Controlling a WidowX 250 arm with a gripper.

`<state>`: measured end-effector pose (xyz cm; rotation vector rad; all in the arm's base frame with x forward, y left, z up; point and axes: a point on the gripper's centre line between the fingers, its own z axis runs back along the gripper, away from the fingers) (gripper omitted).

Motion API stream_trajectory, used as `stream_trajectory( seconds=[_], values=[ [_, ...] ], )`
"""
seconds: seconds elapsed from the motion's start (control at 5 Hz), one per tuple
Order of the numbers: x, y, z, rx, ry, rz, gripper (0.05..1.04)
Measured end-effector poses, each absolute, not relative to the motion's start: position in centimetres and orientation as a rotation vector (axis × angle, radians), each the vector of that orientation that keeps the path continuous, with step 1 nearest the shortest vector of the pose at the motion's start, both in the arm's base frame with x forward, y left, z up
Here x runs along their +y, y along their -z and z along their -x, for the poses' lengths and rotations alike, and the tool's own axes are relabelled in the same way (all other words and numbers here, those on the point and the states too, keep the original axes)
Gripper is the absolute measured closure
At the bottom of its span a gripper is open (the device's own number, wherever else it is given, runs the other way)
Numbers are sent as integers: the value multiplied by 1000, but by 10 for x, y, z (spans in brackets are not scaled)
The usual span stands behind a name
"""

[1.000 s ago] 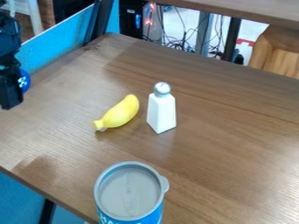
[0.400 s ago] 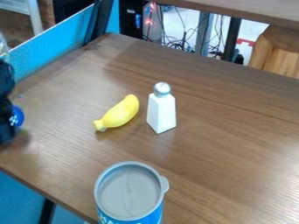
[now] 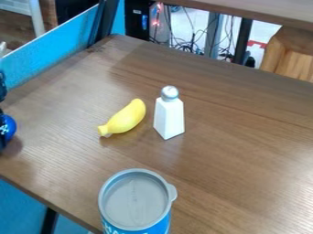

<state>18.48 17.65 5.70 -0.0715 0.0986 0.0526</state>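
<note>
A black robot hand (image 3: 2,145) is hanging at the far left edge of the view, over the left side of a brown wood-grain bench (image 3: 238,160), with part of it lying beyond the edge. A round blue object (image 3: 7,128) with white markings is showing right against the hand, above the bench's surface. The view is cutting off too much for anyone to tell how far open the hand is, or whether it is gripping the blue object. A soft shadow is falling on the bench beside them.

Well apart from the hand, a yellow banana (image 3: 125,118) is lying at a slant near the middle of the bench, its narrow end pointing to the lower left. Just to its right, not touching it, a white shaker (image 3: 169,116) with a rounded silver top is standing upright. Nearer the viewer, a blue container (image 3: 162,226) is standing with its grey lid (image 3: 136,201) facing up and a small tab sticking out at the right; the bottom edge is cropping it.

Behind the bench, a blue panel (image 3: 52,55) is running along the left, and dark cables (image 3: 183,45) are tangling near the floor.
</note>
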Motion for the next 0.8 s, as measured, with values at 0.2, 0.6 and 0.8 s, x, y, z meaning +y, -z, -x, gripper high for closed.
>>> stream_trajectory(
  seconds=[0.2, 0.6, 0.8],
  values=[
    [176, -56, -183, 115, -55, 76, 266],
    [172, -76, -194, 25, -76, 74, 75],
    [168, -98, -207, -18, -51, 29, 80]
  ],
)
